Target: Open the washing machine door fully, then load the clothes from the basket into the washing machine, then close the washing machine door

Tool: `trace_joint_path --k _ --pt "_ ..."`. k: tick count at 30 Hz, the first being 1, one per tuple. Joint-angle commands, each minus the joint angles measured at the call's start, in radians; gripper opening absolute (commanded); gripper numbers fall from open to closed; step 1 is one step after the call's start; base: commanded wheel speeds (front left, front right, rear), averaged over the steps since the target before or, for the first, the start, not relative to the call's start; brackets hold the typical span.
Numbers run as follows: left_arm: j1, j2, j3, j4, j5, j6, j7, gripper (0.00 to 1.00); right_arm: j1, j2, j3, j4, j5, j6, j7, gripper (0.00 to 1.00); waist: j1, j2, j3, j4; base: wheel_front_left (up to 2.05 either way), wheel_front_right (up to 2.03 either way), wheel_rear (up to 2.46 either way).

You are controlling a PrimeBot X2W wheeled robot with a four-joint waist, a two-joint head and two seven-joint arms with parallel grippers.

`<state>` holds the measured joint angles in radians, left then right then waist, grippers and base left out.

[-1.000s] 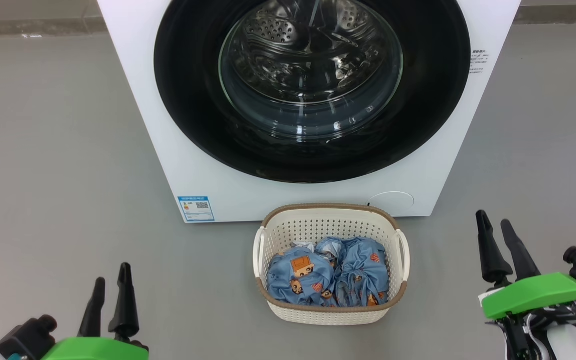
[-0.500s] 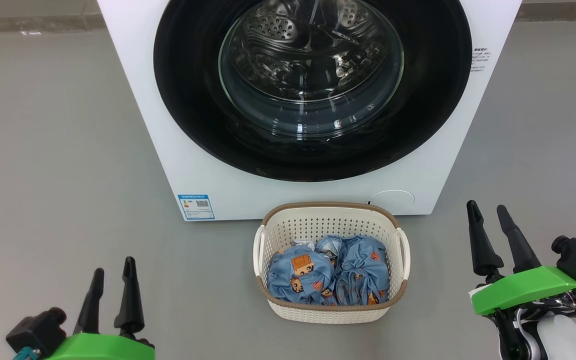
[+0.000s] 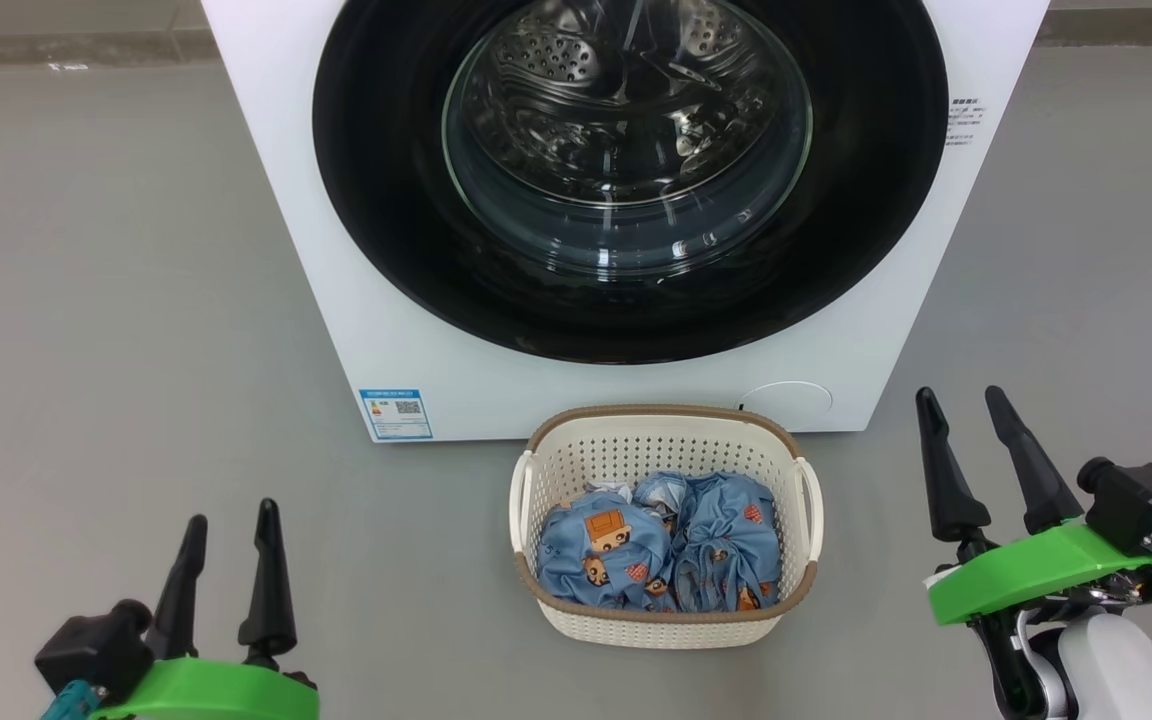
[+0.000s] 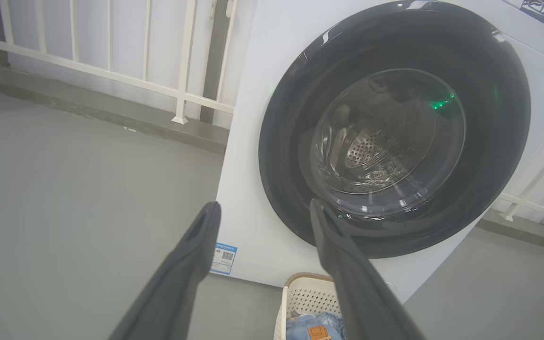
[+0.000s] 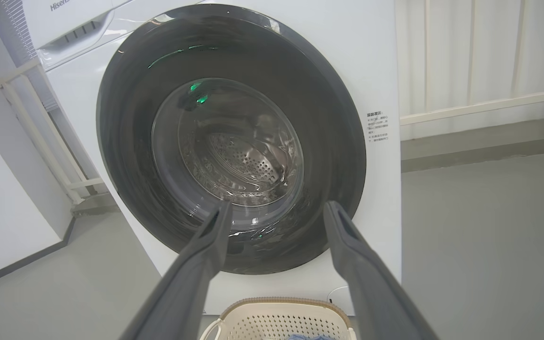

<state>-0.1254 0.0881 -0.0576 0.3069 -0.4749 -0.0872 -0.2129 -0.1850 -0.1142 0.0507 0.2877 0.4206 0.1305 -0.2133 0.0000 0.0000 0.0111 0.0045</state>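
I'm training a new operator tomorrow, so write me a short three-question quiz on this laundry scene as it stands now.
1. True or false: the large round glossy black washing machine door is shut against the big white washing machine.
2. Where do the light-blue cartoon-printed clothes lie? A: in the steel drum. B: in the small cream-white perforated plastic basket. C: spread on the grey floor.
3. Fill the gap: the left gripper and the right gripper both have their fingers ____ and hold nothing.
Key: 1 true; 2 B; 3 open.
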Motion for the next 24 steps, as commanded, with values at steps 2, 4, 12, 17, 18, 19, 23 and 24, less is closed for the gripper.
trace_joint_path --k 2,4,12,17,18,19,23,24 --pt "-0.051 0.017 0.025 -0.016 0.041 0.001 -0.018 1.0 -0.053 -0.017 0.025 -0.024 -0.037 0.0 -0.018 1.0 0.0 0.0 0.001 -0.001 0.0 0.0 0.0" --pt "-0.052 0.018 0.025 -0.016 0.062 0.0 -0.024 1.0 -0.056 -0.021 0.029 -0.024 -0.058 0.0 -0.024 1.0 0.0 0.0 0.001 -0.001 0.0 0.0 0.0" --pt "-0.06 0.021 0.024 -0.013 0.148 -0.002 -0.048 1.0 -0.067 -0.027 0.043 -0.023 -0.147 0.0 -0.047 1.0 0.0 0.0 -0.001 -0.003 0.0 0.0 0.0" --pt "-0.061 0.019 0.025 -0.013 0.151 -0.007 -0.049 1.0 -0.065 -0.03 0.043 -0.019 -0.148 0.0 -0.048 1.0 0.0 0.0 -0.003 -0.003 0.0 0.0 0.0" --pt "-0.061 0.018 0.025 -0.013 0.15 -0.008 -0.049 1.0 -0.064 -0.03 0.042 -0.018 -0.148 0.0 -0.048 1.0 0.0 0.0 -0.003 -0.003 0.0 0.0 0.0" --pt "-0.061 0.018 0.026 -0.013 0.149 -0.009 -0.049 1.0 -0.063 -0.03 0.042 -0.017 -0.148 0.0 -0.048 1.0 0.0 0.0 -0.004 -0.003 0.0 0.0 0.0" --pt "-0.06 0.017 0.028 -0.015 0.148 -0.013 -0.049 1.0 -0.062 -0.031 0.042 -0.014 -0.146 0.0 -0.048 1.0 0.0 0.0 -0.005 -0.003 0.0 0.0 0.0" --pt "-0.06 0.017 0.028 -0.015 0.148 -0.014 -0.049 1.0 -0.061 -0.031 0.041 -0.013 -0.145 0.0 -0.048 1.0 0.0 0.0 -0.006 -0.003 0.0 0.0 0.0"
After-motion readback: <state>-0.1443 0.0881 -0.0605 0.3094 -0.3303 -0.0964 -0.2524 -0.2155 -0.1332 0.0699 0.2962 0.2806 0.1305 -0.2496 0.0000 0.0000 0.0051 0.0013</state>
